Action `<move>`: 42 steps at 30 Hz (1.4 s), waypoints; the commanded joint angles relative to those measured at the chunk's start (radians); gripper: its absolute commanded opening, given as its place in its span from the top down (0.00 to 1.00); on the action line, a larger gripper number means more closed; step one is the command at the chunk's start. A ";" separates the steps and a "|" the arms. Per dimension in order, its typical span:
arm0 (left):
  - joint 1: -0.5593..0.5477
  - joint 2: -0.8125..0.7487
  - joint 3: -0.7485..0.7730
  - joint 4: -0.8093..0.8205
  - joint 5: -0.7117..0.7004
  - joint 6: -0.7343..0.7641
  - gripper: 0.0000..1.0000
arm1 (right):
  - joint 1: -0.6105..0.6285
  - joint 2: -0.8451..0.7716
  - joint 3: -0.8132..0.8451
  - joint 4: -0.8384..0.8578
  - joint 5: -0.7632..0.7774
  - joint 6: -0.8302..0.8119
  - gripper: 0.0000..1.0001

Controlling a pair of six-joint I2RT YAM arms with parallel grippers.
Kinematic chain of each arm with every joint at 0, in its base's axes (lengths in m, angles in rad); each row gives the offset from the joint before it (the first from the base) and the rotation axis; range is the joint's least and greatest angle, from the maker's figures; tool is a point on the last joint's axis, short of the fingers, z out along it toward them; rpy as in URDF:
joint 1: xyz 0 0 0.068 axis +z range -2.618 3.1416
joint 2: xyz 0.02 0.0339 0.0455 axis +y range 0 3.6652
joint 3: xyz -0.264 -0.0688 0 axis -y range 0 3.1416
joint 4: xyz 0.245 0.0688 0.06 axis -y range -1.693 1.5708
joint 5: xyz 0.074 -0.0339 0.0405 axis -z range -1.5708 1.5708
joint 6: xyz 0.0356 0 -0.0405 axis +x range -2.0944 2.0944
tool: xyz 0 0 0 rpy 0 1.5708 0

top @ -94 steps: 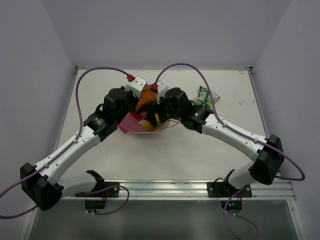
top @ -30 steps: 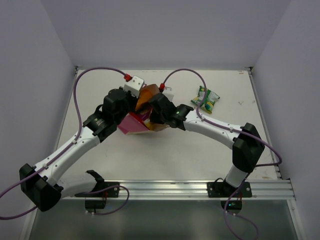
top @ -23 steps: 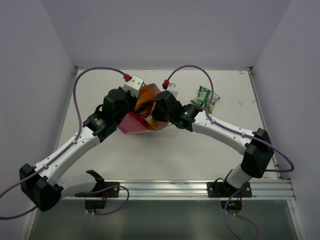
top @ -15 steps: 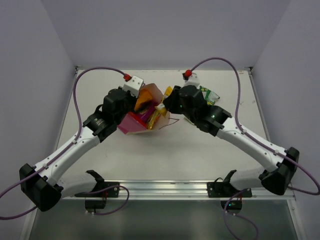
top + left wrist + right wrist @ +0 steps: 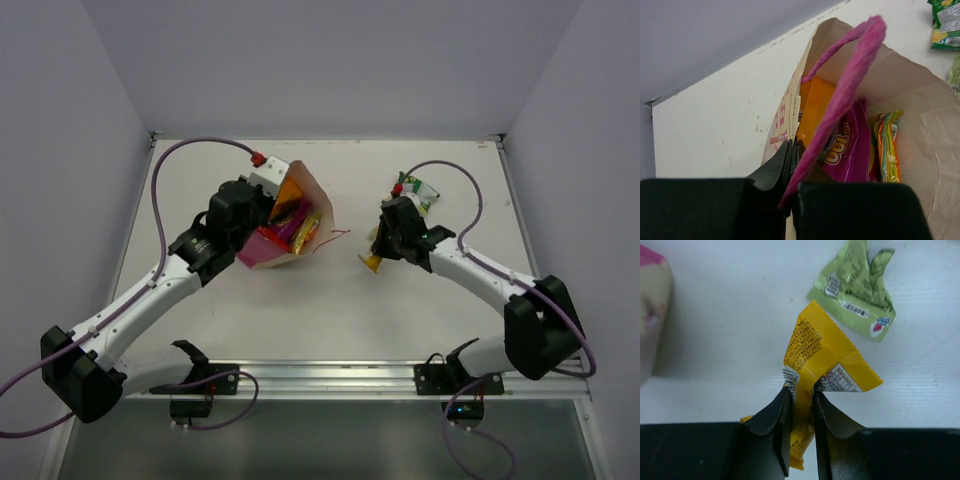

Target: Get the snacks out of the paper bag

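Observation:
The paper bag [image 5: 312, 196] lies tilted at centre left, its mouth facing right. My left gripper [image 5: 266, 203] is shut on its rim [image 5: 788, 116], beside the pink cord handle [image 5: 846, 90]. Inside the bag I see a purple packet [image 5: 846, 146], an orange one [image 5: 814, 98] and a yellow-green striped one [image 5: 888, 144]. To the right of the bag, my right gripper [image 5: 376, 246] is shut on a yellow snack packet [image 5: 821, 351], held low over the table. A green packet [image 5: 856, 289] lies just beyond it, apart from it.
The green packet [image 5: 418, 190] is partly covered by the right arm in the top view. A second pink cord handle [image 5: 336, 236] trails from the bag onto the white table [image 5: 330, 310]. Walls close in the table on three sides.
My right gripper has come out of the bag's mouth and swung right and down with the yellow packet in it. The left gripper still holds the bag, whose mouth now shows open.

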 commanded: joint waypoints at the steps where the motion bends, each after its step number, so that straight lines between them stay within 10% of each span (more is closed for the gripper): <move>1: 0.002 -0.017 -0.010 0.054 0.028 0.027 1.00 | -0.001 0.120 0.004 0.094 -0.097 -0.027 0.87; 7: 0.003 -0.042 -0.007 0.062 0.051 0.059 1.00 | 0.001 0.181 0.077 0.049 -0.126 -0.060 0.56; 11: 0.002 -0.051 0.007 0.060 0.079 0.066 1.00 | 0.016 0.024 0.146 0.000 -0.103 -0.138 0.17; 19: 0.002 -0.045 0.032 0.052 0.110 0.047 1.00 | 0.172 -0.122 0.373 -0.061 -0.066 -0.121 0.20; 42: 0.002 -0.026 0.032 0.039 0.130 -0.056 1.00 | 0.314 0.335 0.473 0.129 0.021 0.252 0.46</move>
